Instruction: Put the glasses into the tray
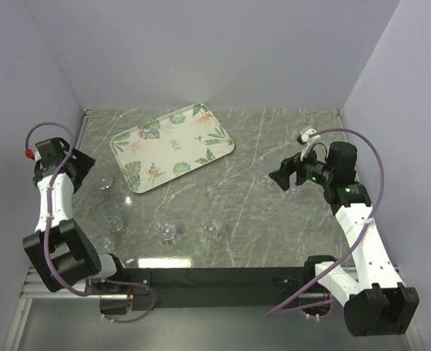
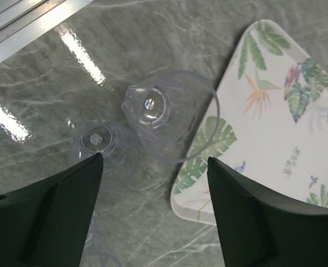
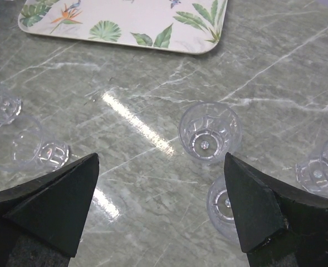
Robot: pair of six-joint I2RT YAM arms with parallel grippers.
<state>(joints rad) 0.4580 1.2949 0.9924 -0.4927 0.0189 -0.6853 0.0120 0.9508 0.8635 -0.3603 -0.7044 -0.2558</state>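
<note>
The leaf-printed tray (image 1: 173, 146) lies empty at the back left of the table. Several clear glasses stand on the marble: one (image 1: 104, 183) beside my left gripper, three near the front (image 1: 113, 221) (image 1: 168, 232) (image 1: 212, 230), two (image 1: 291, 193) under my right gripper. My left gripper (image 1: 83, 170) is open and empty above two glasses (image 2: 169, 114) (image 2: 102, 146), with the tray's corner (image 2: 280, 122) to their right. My right gripper (image 1: 279, 178) is open and empty above glasses (image 3: 209, 132) (image 3: 225, 206); the tray (image 3: 125, 16) lies beyond.
Grey walls close in the table on the left, back and right. The table's front edge is a black rail (image 1: 215, 278) between the arm bases. More glasses (image 3: 16, 147) (image 3: 319, 167) show at the edges of the right wrist view.
</note>
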